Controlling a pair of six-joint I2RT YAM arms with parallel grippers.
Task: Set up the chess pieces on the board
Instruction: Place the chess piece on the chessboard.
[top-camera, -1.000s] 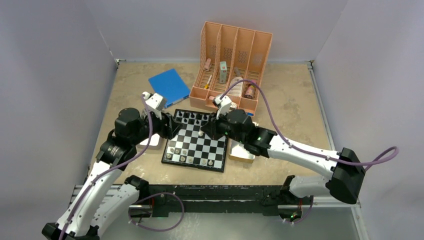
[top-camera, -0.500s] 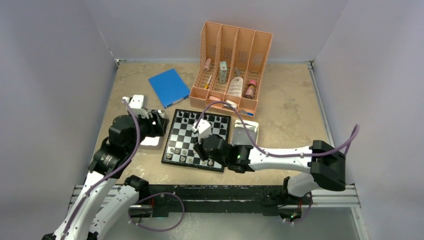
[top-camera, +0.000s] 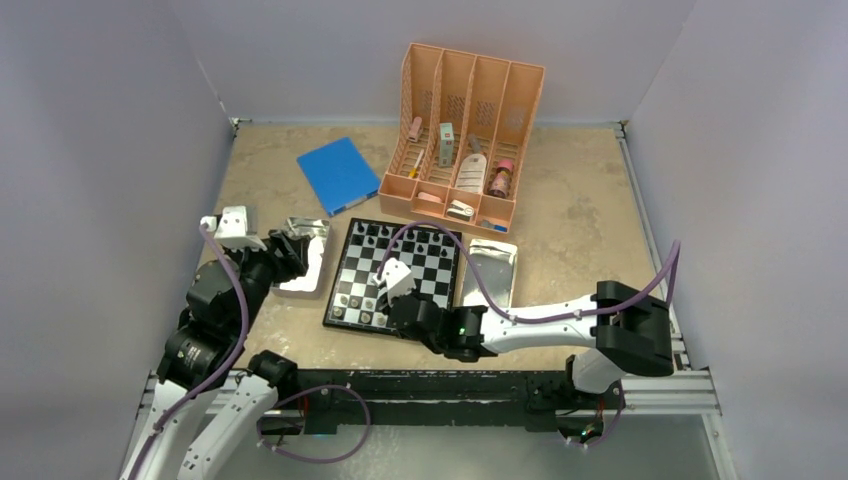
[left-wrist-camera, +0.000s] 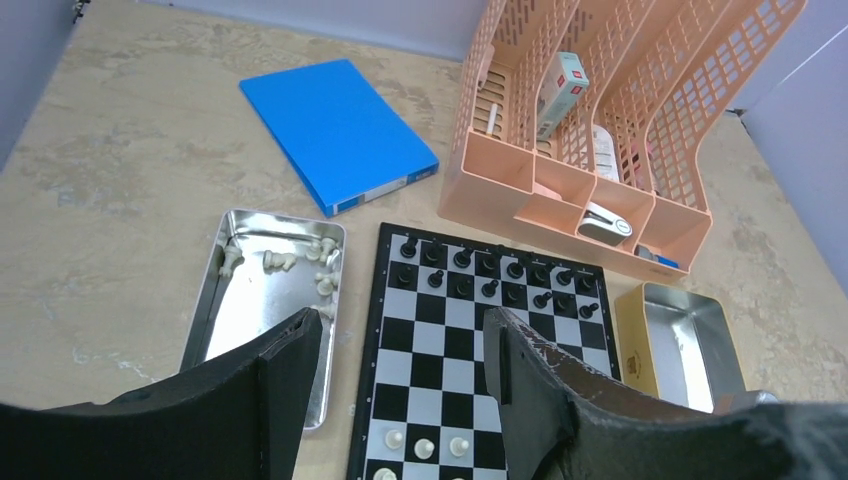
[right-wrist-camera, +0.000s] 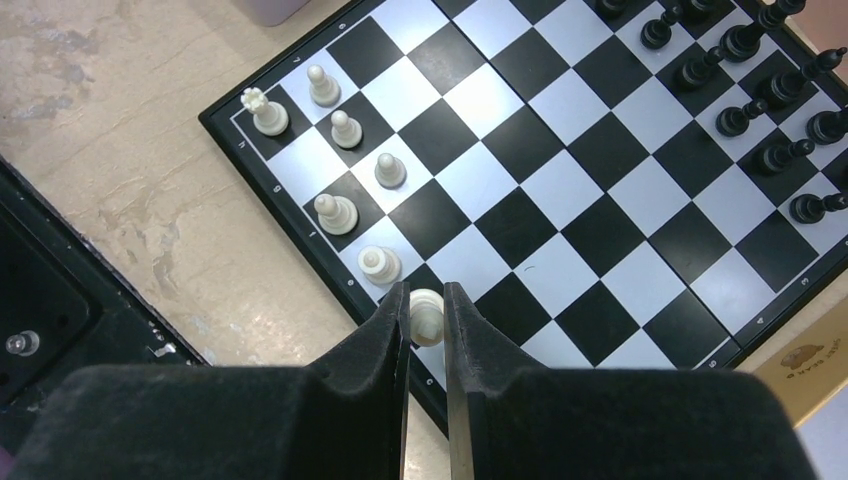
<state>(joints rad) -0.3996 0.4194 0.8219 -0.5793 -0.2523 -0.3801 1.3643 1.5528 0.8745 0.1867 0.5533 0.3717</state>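
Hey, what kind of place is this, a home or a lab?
Probably a robotics lab test cell: plain walls box in the table, two robot arms stand on a rail at its near edge, and a chessboard lies before them.

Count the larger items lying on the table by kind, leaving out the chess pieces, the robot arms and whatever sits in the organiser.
Chessboard: 1
Metal trays: 2 (one left of it, one right of it)
Blue book: 1
Peach organiser: 1
Total: 5
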